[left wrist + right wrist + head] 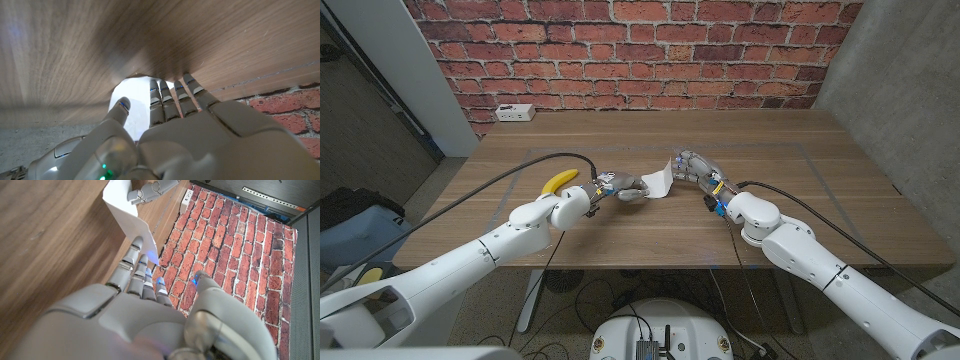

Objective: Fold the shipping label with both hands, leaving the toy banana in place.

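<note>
The white shipping label (659,182) stands tilted up off the table between my two hands. My left hand (618,187) holds its lower end, thumb and fingers (161,100) lying against the white sheet (131,95). My right hand (696,168) is at the raised end. Its fingertips (141,267) touch the label's edge (129,212), with the thumb (201,280) held apart from the paper. My left hand's fingers (150,189) show curled over the label's far end. The yellow toy banana (560,180) lies on the table just left of my left hand, untouched.
A white power strip (514,112) sits at the table's far left corner by the brick wall. Cables run along both forearms. Bare wood of the table (790,150) lies to the right and behind the hands.
</note>
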`<state>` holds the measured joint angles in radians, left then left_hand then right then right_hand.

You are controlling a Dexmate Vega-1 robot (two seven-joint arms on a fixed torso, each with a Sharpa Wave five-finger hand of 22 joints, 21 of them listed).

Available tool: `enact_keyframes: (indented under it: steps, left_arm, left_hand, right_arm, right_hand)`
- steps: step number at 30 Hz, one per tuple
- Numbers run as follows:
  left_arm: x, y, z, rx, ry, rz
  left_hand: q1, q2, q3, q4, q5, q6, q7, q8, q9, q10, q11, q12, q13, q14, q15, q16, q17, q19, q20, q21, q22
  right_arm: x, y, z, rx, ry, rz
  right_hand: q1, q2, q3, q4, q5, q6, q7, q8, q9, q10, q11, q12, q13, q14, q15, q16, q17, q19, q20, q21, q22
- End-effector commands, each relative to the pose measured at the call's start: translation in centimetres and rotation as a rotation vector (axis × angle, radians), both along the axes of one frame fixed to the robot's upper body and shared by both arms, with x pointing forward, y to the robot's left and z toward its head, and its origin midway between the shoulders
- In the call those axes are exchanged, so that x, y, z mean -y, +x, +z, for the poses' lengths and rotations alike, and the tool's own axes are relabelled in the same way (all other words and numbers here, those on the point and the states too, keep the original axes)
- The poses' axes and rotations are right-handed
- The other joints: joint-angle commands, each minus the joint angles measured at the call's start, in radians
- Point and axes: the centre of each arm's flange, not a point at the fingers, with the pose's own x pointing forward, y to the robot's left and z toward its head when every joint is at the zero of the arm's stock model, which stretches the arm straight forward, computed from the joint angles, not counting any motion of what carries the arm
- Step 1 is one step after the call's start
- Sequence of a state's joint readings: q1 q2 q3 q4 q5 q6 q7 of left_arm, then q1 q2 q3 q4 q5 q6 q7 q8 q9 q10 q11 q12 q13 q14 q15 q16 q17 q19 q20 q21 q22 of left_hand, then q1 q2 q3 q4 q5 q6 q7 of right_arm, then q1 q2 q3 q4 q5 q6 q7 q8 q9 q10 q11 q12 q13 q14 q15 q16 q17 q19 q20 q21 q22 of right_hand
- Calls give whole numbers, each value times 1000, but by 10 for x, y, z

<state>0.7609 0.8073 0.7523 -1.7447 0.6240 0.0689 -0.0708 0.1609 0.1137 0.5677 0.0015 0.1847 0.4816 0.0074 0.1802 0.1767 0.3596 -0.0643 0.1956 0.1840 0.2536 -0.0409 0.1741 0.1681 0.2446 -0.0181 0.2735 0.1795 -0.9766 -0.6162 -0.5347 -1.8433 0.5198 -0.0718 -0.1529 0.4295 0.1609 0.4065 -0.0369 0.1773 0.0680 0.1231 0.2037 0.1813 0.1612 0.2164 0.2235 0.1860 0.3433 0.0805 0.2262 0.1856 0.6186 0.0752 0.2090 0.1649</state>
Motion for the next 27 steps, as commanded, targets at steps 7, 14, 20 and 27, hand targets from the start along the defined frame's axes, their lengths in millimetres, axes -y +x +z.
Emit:
enact_keyframes:
  steps: [7, 14, 20, 27]
  left_arm:
    - [-3, 0, 2, 8, -8, -1]
    - [-4, 1, 2, 6, -6, 1]
    - [-5, 3, 3, 1, -7, 2]
    - [-5, 5, 3, -4, -5, 0]
  left_hand:
    - [-1, -1, 9, 0, 5, -8, -6, -3, 0, -12, -5, -4, 1, -5, -36, -1, -1, 8, 0, -5, 3]
    - [-1, -2, 9, -1, 5, -8, -8, -2, 0, -12, -1, -4, 1, -6, -35, -1, -1, 9, 0, -6, 3]
    - [-1, -2, 9, -1, 4, -12, -5, -2, 0, -15, -3, -4, 2, -8, -35, -1, -1, 9, 0, -8, 3]
    - [-2, -3, 10, -2, 4, -15, -7, -2, 1, -19, -3, -5, 2, -9, -35, -1, -1, 9, 0, -10, 3]
  right_arm:
    - [-13, 5, 3, -16, -109, 38]
    - [-16, 6, 7, 23, -149, 29]
    - [-21, 10, 8, 40, -171, 38]
    - [-24, 13, 9, 31, -187, 44]
  right_hand:
    - [-7, -4, 13, -1, -1, 70, 86, 9, 3, 48, 2, 5, 0, 21, 8, -9, 1, 14, 6, -6, 4]
    - [-4, -3, 20, -7, 0, 112, 61, 9, 1, 25, -3, -17, 0, -15, 11, -27, 3, -25, 4, -23, 5]
    - [2, -2, 18, -16, 0, 121, 49, 3, 0, 72, -40, -6, 0, -24, 19, -27, 7, -33, 5, -22, 5]
    - [0, 0, 16, -17, 0, 161, 49, 10, 0, 132, -40, 6, 0, -10, 28, -18, 10, -23, 6, -16, 5]
